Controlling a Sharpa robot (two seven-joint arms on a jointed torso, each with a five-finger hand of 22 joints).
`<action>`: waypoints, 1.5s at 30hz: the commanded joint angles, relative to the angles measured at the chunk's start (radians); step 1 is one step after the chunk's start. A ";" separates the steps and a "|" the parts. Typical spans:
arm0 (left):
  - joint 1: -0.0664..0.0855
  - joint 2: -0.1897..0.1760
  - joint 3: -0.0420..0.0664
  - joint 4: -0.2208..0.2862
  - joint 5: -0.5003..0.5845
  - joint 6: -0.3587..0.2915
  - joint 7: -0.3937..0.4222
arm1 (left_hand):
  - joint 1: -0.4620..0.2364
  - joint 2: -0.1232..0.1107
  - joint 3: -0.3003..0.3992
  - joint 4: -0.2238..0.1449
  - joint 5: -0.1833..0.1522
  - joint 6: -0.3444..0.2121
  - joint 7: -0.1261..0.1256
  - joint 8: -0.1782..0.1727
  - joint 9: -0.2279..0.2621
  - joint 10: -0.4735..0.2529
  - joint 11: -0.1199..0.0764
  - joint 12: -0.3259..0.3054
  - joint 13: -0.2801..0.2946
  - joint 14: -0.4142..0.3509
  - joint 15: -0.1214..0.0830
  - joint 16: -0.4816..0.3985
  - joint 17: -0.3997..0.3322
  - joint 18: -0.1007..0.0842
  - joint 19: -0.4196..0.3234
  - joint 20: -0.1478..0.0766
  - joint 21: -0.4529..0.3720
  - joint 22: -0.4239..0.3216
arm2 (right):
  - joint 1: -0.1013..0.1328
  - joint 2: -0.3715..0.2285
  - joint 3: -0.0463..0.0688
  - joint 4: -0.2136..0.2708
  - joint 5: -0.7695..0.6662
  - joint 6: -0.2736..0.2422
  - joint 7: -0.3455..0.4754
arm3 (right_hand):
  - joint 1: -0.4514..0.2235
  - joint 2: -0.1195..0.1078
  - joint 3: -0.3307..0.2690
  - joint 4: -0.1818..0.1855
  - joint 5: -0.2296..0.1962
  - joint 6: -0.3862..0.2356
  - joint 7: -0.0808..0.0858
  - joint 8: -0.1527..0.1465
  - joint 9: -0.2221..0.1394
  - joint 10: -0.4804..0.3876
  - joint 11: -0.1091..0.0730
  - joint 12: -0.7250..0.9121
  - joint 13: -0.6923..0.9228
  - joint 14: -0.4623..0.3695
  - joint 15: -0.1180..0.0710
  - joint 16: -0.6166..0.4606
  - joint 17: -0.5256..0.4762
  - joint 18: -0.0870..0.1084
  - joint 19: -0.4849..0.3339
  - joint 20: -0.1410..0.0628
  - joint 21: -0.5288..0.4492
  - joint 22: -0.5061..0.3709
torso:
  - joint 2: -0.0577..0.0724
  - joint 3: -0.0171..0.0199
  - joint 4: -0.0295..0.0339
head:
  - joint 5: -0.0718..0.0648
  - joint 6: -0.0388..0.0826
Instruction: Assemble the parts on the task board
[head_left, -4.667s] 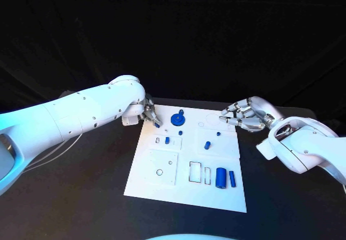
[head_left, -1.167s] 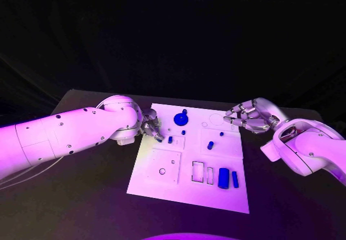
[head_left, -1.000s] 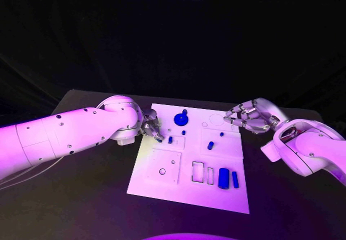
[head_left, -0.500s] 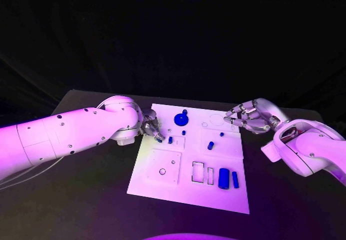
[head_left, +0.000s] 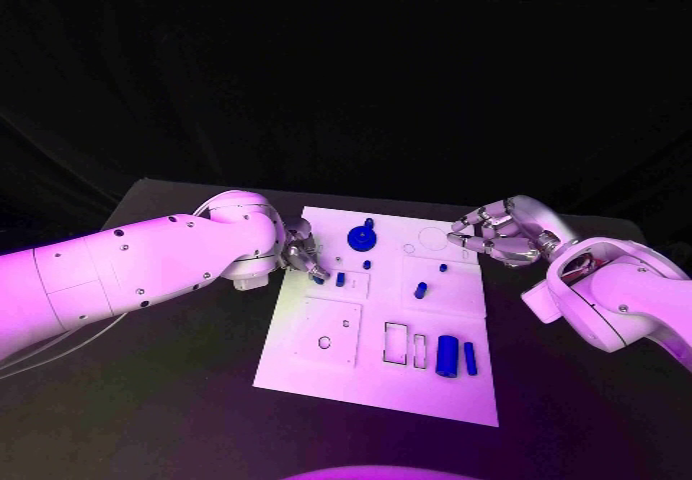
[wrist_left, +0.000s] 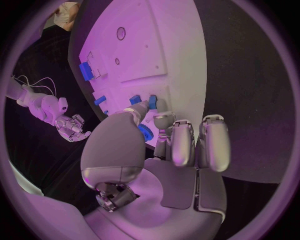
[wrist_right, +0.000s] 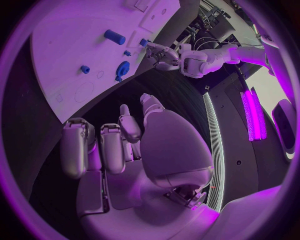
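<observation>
Reaching in w/ my left hand (head_left: 300, 250) at the task board's (head_left: 378, 380) far-left edge, fingertips pinching a small blue part (head_left: 316, 279) just beside the blue peg (head_left: 340, 280). Right hand (head_left: 495, 232) hovers off far-right corner, fingers curled, holding nothing.

White task board (head_left: 325, 375) flat on black table (head_left: 159, 400)

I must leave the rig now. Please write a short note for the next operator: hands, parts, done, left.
Left hand: at the board's left edge, fingertips on a small part; whether it grips the part, I cannot tell.
Right hand: curled, holds nothing, at the board's far right corner.
Parts: round part at the far edge, small pegs mid-board, two bars by the near right slots.
Done: cannot tell.
Left: slots by the bars look unfilled.
</observation>
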 joint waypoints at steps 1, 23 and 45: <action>-0.001 0.002 -0.001 -0.002 0.005 0.010 -0.012 | -0.014 -0.002 -0.019 0.005 -0.001 0.007 0.003 0.004 0.000 0.001 0.003 0.004 0.001 0.047 -0.008 -0.003 0.028 -0.014 0.008 -0.006 0.003 0.003 | -0.001 0.000 0.000 0.001 -0.003 0.008 0.006 | -0.001 0.007 -0.006 0.002 0.004 -0.005 0.001 0.006 0.002 -0.006 -0.002 -0.005 0.000 0.055 -0.006 -0.005 0.046 0.017 -0.006 0.001 -0.005 0.113 | 0.000 -0.0003 0.0004 | 0.000 0.000; -0.001 0.006 -0.001 -0.011 0.010 0.009 -0.020 | -0.025 0.009 -0.196 0.060 -0.002 0.013 0.003 0.008 0.005 0.002 0.003 0.013 0.008 0.046 -0.009 -0.003 0.029 -0.015 0.011 -0.006 0.005 0.010 | -0.001 -0.001 0.000 0.002 -0.003 0.013 0.006 | 0.003 0.006 -0.008 -0.001 0.004 -0.006 0.001 0.006 0.002 -0.004 -0.003 -0.003 0.002 0.055 -0.006 -0.005 0.047 0.017 -0.005 0.001 -0.004 0.114 | 0.000 -0.0001 0.0004 | -0.002 -0.004; -0.001 0.012 -0.001 -0.001 0.029 -0.001 -0.015 | -0.010 0.018 -0.228 0.065 -0.001 0.016 0.001 0.011 0.007 0.003 0.001 0.015 0.010 0.047 -0.010 -0.002 0.029 -0.015 0.011 -0.007 0.005 0.012 | -0.001 0.001 0.000 0.000 -0.003 0.012 0.005 | 0.003 0.006 -0.008 -0.001 0.004 -0.006 0.001 0.006 0.003 -0.003 -0.003 -0.002 0.003 0.056 -0.006 -0.004 0.049 0.017 -0.005 0.001 -0.004 0.114 | -0.001 -0.0004 0.0010 | -0.006 -0.004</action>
